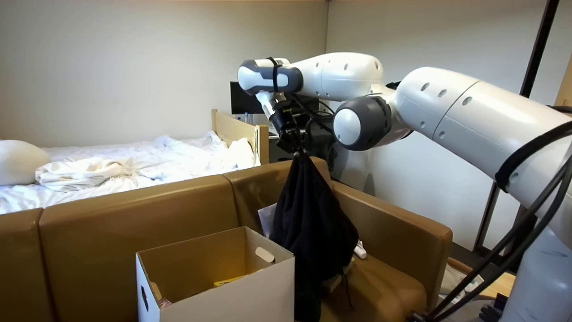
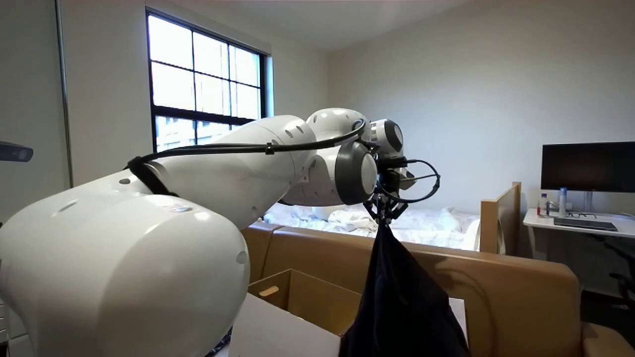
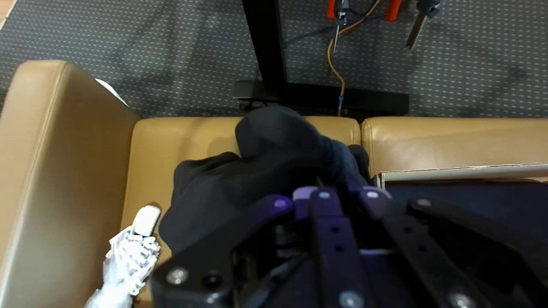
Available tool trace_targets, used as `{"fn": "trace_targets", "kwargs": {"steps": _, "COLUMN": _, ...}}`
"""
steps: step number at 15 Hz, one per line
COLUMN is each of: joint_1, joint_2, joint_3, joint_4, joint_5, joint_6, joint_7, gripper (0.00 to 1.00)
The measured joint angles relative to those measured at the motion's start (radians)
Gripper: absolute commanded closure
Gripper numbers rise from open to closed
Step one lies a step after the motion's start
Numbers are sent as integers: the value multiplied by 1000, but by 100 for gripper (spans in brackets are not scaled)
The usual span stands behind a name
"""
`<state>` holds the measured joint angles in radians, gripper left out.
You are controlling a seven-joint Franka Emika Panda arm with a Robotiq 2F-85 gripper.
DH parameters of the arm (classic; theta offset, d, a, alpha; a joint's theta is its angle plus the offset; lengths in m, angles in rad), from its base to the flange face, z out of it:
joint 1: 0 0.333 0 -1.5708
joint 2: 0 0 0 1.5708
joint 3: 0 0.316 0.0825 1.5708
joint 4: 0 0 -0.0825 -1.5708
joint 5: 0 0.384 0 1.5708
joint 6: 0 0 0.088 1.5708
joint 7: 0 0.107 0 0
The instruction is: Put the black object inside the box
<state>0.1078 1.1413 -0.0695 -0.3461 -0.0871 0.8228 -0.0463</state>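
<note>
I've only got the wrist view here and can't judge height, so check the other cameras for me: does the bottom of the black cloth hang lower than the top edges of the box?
Observer: Yes. In an exterior view, the black cloth hangs from the jaws with its lower part well below the top edges of the box.

Operator: Okay. The bit of the box I can see looks dark inside. Is there something in there already?

Observer: Yes, a yellow item shows inside, just past the box's near edge. Too little of it is visible to say what it is.
</note>
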Motion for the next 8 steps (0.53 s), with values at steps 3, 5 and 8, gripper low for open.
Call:
{"fn": "trace_targets", "kwargs": {"steps": 3, "joint_1": 9, "joint_2": -69, "joint_3": 14, "joint_4": 1, "joint_5": 13, "joint_6": -30, "joint_7": 55, "gripper": 95}}
{"fn": "trace_targets", "kwargs": {"steps": 5, "joint_1": 9, "joint_2": -118, "joint_3": 30, "joint_4": 2, "joint_5": 35, "joint_6": -30, "joint_7": 103, "gripper": 95}}
{"fn": "trace_targets", "kwargs": {"steps": 8, "joint_1": 17, "joint_2": -191, "joint_3": 46, "joint_4": 2, "joint_5": 65, "joint_6": -29, "joint_7": 203, "gripper": 95}}
